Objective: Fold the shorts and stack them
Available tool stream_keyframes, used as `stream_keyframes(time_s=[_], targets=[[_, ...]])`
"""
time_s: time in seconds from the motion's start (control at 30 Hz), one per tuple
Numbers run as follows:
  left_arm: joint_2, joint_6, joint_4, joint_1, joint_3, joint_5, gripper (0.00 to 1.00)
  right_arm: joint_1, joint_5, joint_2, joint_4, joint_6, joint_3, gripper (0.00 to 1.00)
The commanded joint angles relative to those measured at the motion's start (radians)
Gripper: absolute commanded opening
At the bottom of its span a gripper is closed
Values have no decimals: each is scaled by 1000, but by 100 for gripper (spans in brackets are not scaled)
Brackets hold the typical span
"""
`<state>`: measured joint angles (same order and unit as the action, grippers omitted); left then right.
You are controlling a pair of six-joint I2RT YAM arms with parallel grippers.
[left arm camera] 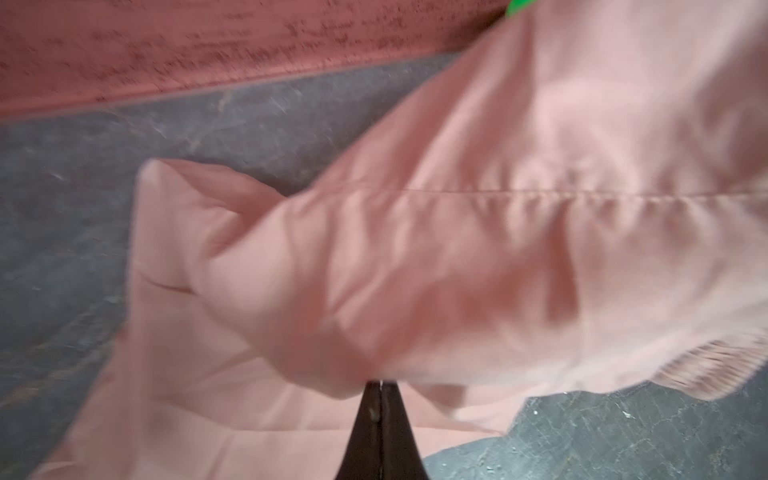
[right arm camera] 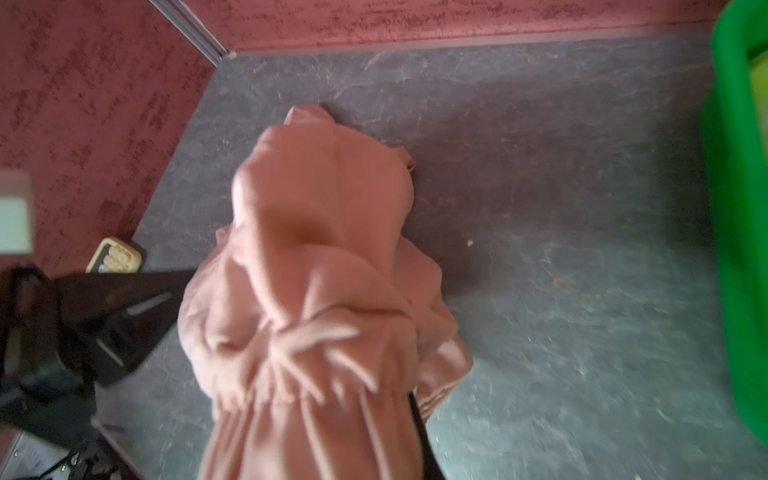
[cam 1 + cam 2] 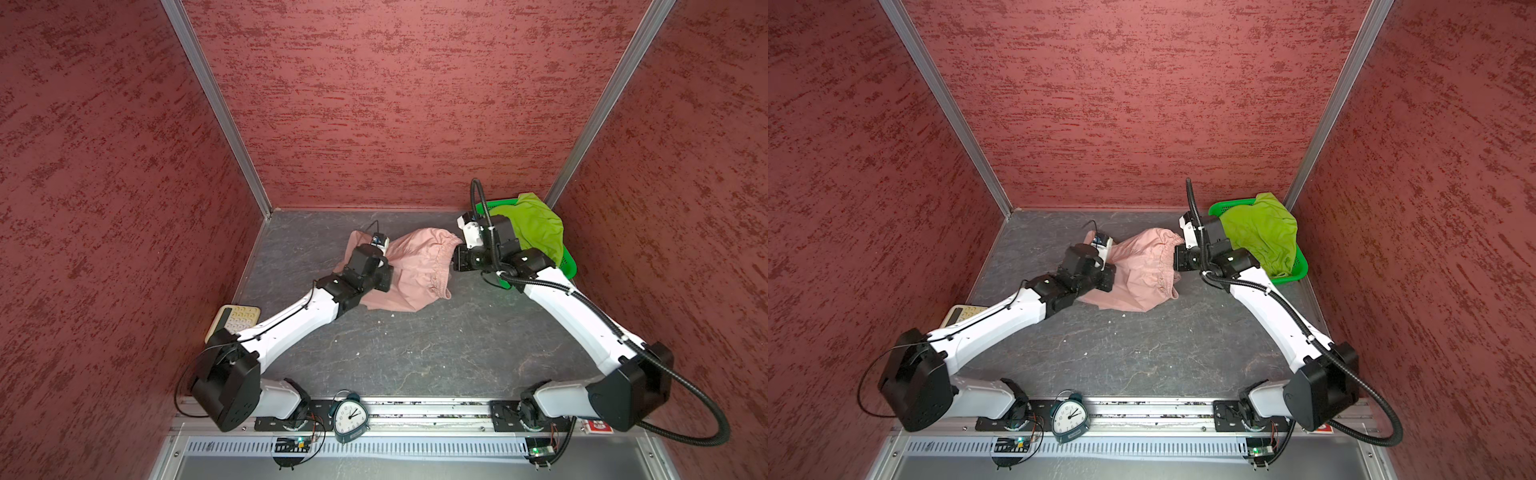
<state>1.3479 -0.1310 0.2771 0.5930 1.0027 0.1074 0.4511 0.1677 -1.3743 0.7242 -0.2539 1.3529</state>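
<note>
The dusty pink shorts (image 3: 419,266) (image 3: 1142,270) hang stretched between my two grippers above the grey table, with the lower part lying crumpled on it. My left gripper (image 1: 381,384) is shut on a fold of the pink cloth (image 1: 457,208). My right gripper (image 3: 456,259) (image 3: 1177,259) is shut on the gathered waistband; in the right wrist view the pink shorts (image 2: 324,232) cover its jaws and only one black finger (image 2: 419,424) shows. The lime green shorts (image 3: 536,226) (image 3: 1262,237) lie heaped in the basket at the back right.
The bright green plastic basket (image 3: 567,262) (image 3: 1298,266) stands in the back right corner, just behind my right wrist. A cream calculator (image 3: 237,320) lies at the left wall under my left arm. An alarm clock (image 3: 350,417) stands at the front rail. Red walls close three sides.
</note>
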Motion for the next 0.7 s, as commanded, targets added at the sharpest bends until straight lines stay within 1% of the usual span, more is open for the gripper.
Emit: stream_keyframes(time_s=[0.0, 0.03, 0.1, 0.17, 0.2, 0.23, 0.27, 0.3, 0.33, 0.37, 0.4, 0.43, 0.5, 0.6, 0.67], targets=[[10, 129, 125, -67, 66, -138, 0, 71, -167, -21, 435, 24, 132, 0], [26, 148, 140, -73, 83, -161, 0, 102, -211, -48, 496, 7, 154, 0], [54, 161, 149, -71, 98, -191, 0, 134, -196, -98, 546, -7, 161, 0], [67, 147, 149, -72, 96, -239, 0, 167, -205, -140, 518, -18, 144, 0], [64, 138, 155, -70, 90, -271, 5, 175, -200, -158, 489, -21, 137, 0], [54, 127, 161, -66, 80, -310, 25, 182, -177, -178, 442, -14, 127, 0], [37, 104, 159, -56, 65, -333, 55, 185, -153, -198, 407, -9, 124, 0], [14, 71, 149, -39, 38, -350, 80, 187, -121, -220, 358, -4, 126, 0], [-17, 42, 142, -8, 6, -365, 88, 187, -89, -236, 303, 3, 127, 0], [-46, 13, 135, 28, -25, -349, 92, 186, -72, -246, 255, 6, 130, 0], [-84, -26, 117, 78, -68, -314, 100, 179, -59, -257, 204, 5, 133, 0], [-120, -52, 110, 131, -106, -286, 99, 166, -34, -271, 165, 5, 146, 0], [-175, -122, 89, 228, -169, -188, 99, 129, 22, -295, 90, 0, 162, 0], [-227, -227, -31, 321, -268, -125, 99, 80, 68, -328, 10, -14, 183, 0], [-225, -250, -70, 376, -289, -45, 99, 50, 110, -348, -34, -20, 184, 0]])
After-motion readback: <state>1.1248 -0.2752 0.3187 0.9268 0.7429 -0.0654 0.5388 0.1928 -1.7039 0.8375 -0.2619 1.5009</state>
